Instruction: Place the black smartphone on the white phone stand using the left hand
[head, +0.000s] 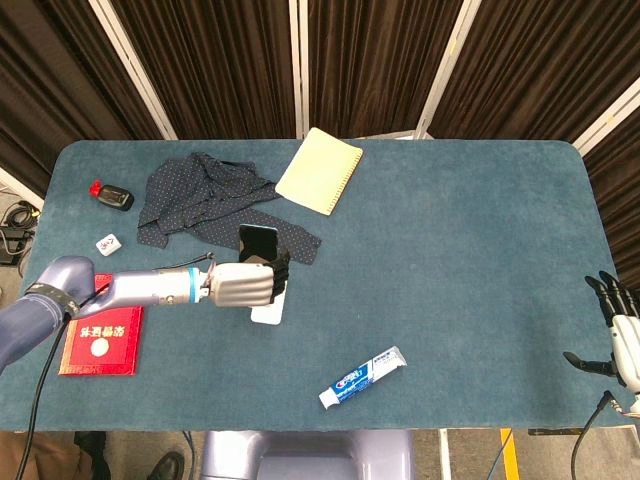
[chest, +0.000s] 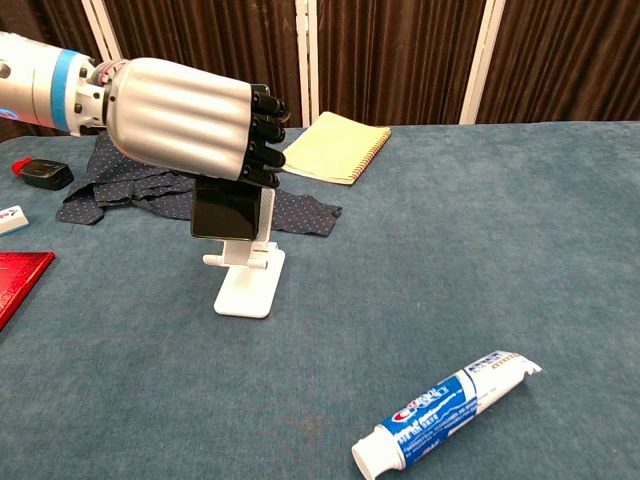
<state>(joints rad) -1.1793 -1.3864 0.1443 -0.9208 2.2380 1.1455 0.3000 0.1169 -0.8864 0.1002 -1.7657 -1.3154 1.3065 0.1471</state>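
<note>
The robot's left hand (chest: 190, 120) reaches in from the left edge, its fingers (chest: 262, 140) curled around the top of the black smartphone (chest: 229, 210), which hangs upright below them with its dark screen facing the chest camera. The phone is held above the table, directly in front of the white phone stand (chest: 244, 270). It covers most of the stand's tilted back plate, of which only a narrow white strip shows at the phone's right edge. The phone's lower edge sits just above the stand's small front lip. Whether it already touches the lip or the plate cannot be told.

From the head view, the left hand (head: 245, 283) lies over the stand (head: 270, 310), with the phone (head: 258, 241) poking out beyond the fingers.

The step in hand looks like the final lowering. To do it well, the phone probably needs shifting slightly to the camera's right so it centres on the plate. It should then lean back to match the plate's tilt and come down gently until its bottom edge rests in the lip. The fingers should release only once the stand carries the weight, since the light stand could tip or slide.

The right hand (head: 617, 340) hovers at the table's far right edge, fingers spread, holding nothing.
</note>
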